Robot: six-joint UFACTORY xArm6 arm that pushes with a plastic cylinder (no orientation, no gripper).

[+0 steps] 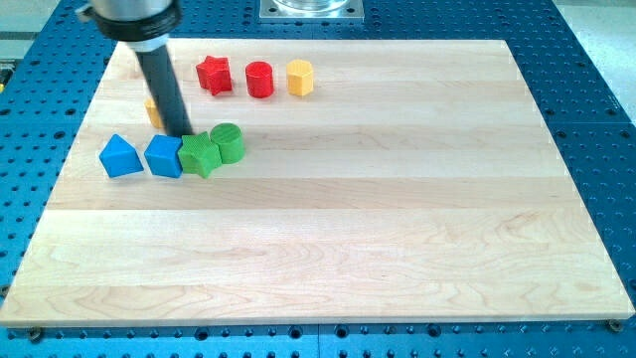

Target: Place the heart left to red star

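The red star (213,75) lies near the view's top, left of centre. A yellow block (153,111) sits below and to the left of it, partly hidden behind my rod, so its shape cannot be made out. My tip (184,133) rests on the board just right of this yellow block. It is directly above the gap between the blue cube (164,156) and the green star (200,154).
A red cylinder (259,79) and a yellow hexagon (300,77) stand in a row to the right of the red star. A blue wedge-shaped block (120,157) lies left of the blue cube. A green cylinder (229,142) touches the green star's right side.
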